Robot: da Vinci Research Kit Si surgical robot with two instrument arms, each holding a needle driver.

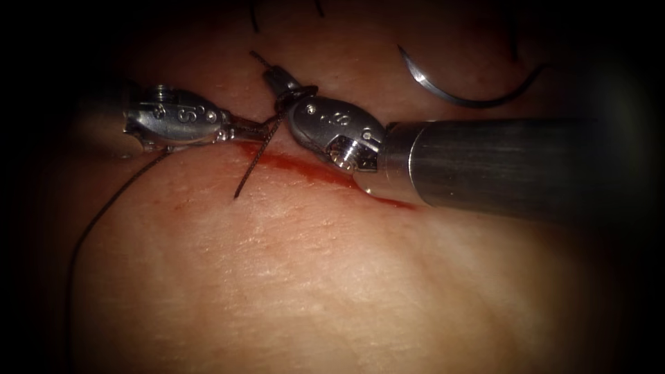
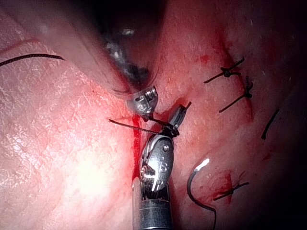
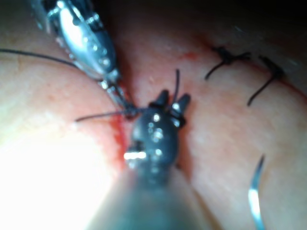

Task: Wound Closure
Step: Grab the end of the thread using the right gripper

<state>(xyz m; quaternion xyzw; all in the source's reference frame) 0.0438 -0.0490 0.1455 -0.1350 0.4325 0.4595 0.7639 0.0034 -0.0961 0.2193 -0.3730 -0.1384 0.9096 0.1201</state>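
Looking down through the endoscope, I see my left tool [image 1: 260, 128] with jaws together on the thread [image 1: 253, 166] right above the cut [image 1: 305, 168]. My right tool [image 1: 280, 79] meets it there; its jaws stand slightly apart, with thread wound around them. The needle [image 1: 464, 93] lies free on the tissue [image 1: 332, 277] beyond the right tool's shaft, held by neither tool and not driven in. Red fluid [image 1: 277, 161] lines the cut. Finished stitches [image 2: 230, 73] with cut ends [image 2: 269, 124] sit off to the side, on other cuts. The right shaft hides the cut's right stretch.
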